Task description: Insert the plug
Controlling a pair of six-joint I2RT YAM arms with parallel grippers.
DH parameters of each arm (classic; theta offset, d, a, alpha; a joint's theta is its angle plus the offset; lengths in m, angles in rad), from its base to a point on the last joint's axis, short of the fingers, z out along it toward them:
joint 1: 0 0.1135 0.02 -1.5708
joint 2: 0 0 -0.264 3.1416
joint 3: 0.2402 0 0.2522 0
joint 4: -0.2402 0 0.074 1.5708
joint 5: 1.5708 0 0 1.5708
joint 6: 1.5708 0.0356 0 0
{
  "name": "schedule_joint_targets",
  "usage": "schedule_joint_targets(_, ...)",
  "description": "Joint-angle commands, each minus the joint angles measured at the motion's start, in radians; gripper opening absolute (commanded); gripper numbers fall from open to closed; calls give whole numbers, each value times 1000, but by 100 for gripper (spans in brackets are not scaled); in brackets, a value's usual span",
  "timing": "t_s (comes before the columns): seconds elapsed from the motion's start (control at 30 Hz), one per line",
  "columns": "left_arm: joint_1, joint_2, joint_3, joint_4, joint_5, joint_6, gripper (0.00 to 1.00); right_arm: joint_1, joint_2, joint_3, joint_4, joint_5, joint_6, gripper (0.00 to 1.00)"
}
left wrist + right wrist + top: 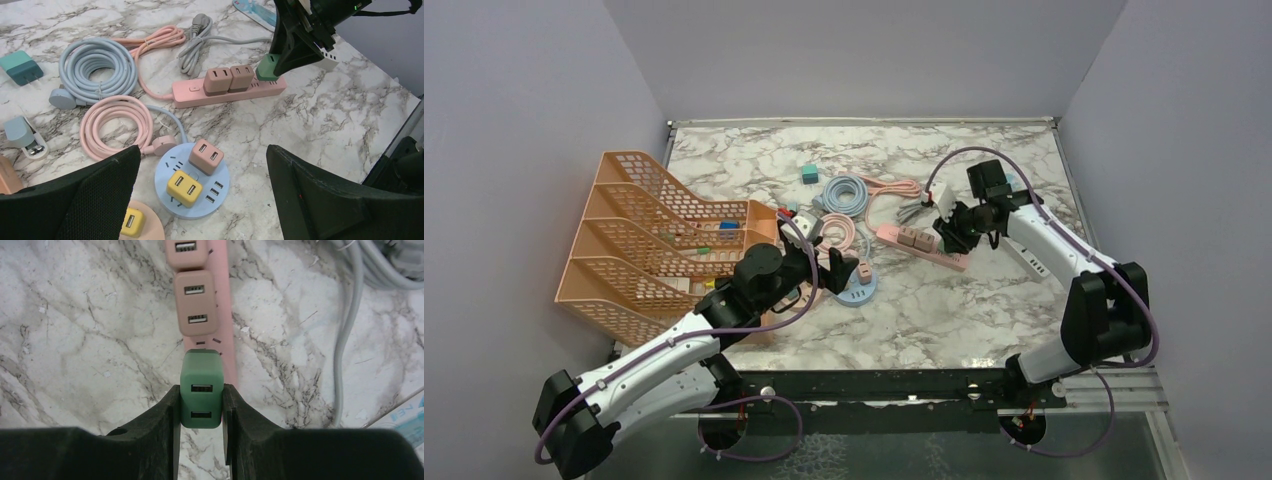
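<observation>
In the top view, the orange mesh file rack (pixel 654 235) stands at left, the long pink plastic power strip (pixel 887 234) right of centre, and the round blue socket hub (pixel 856 290) between them, lower.

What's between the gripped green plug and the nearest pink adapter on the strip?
Only bare pink power strip with open slots separates the green plug from that adapter; right wrist view.

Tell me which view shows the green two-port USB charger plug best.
Right wrist: the green two-port USB charger plug sits centre frame, both ports visible, gripped by the right hand. Left wrist shows only its side; top external barely resolves it.
</observation>
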Motion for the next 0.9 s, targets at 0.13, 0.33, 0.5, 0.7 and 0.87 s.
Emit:
schedule_joint_targets(0.13,3,-27,-16,58,-36,12,99,-20,33,20,102,-97,-26,1)
schedule_joint_targets(0.33,3,-22,-14,67,-38,11,99,-23,63,12,112,-126,-27,1)
schedule_joint_targets(0.5,3,-15,-13,68,-38,14,99,-23,87,7,94,-115,-34,1)
schedule_joint_targets(0.7,3,-12,-13,71,-38,21,99,-23,105,12,39,-138,-60,1)
schedule_joint_targets(0.87,3,-12,-8,70,-40,35,99,-28,118,22,-15,-198,-81,1)
